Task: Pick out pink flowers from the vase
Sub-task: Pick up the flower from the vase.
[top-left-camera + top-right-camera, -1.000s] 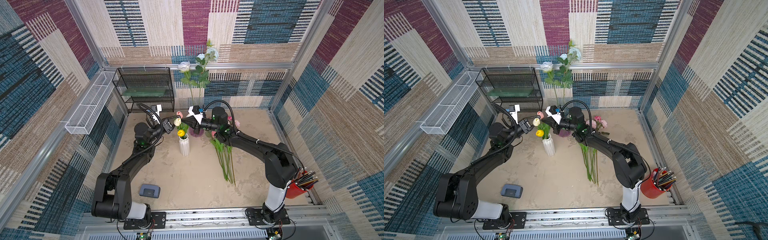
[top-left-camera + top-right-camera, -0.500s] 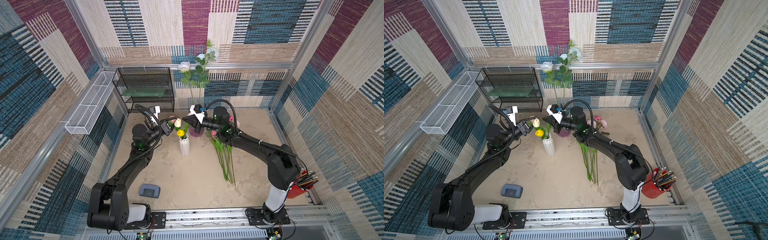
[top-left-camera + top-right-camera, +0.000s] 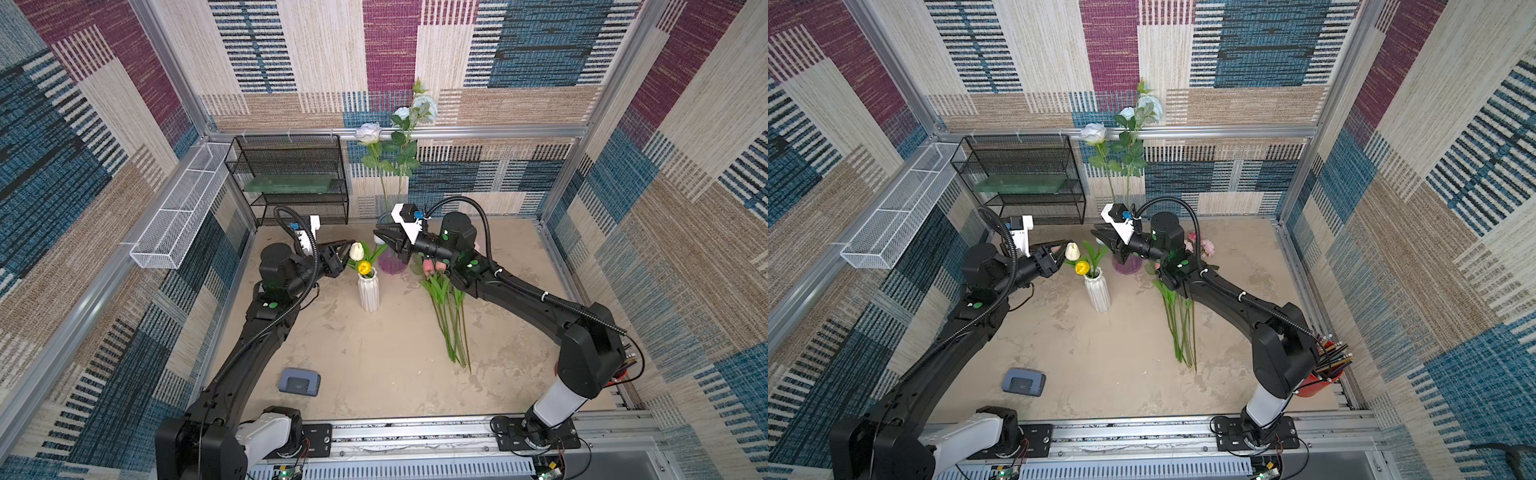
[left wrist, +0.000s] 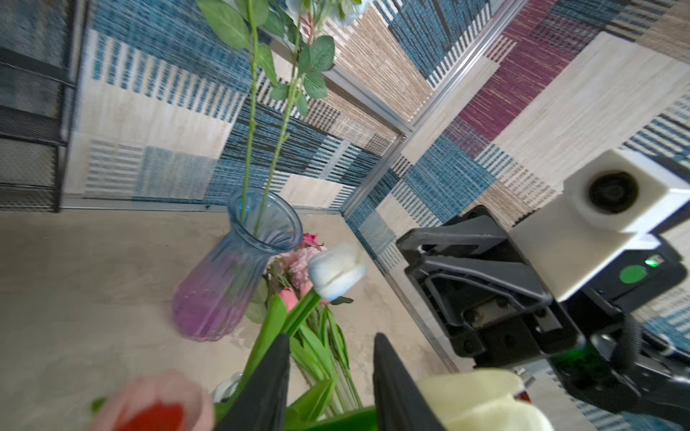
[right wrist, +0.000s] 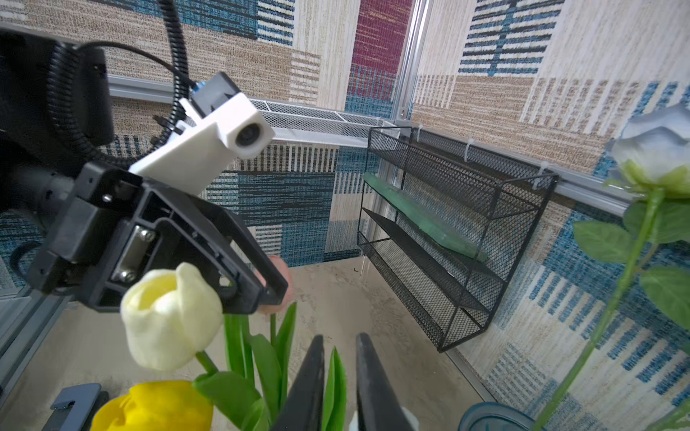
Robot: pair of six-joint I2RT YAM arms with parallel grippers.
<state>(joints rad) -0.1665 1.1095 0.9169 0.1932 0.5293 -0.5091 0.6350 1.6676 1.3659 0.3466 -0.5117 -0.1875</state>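
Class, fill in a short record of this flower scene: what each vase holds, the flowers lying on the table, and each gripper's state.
White vase: white tulip, yellow tulip, one pink tulip
Glass vase: pale blue-white roses only
On the table: pink flowers lying flat, outside both vases
Left gripper: open, near the pink tulip
Right gripper: slightly open, over the tulip leaves

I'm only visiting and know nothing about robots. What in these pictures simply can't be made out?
- Pink flowers lying on the table: both top views, the right arm covers most heads; count unclear.
- Pink tulip: left wrist view, blurred and cut off by the edge.
- Red cup: both top views, mostly behind the right arm.
- Green slab in the black rack: behind mesh, too small to identify.
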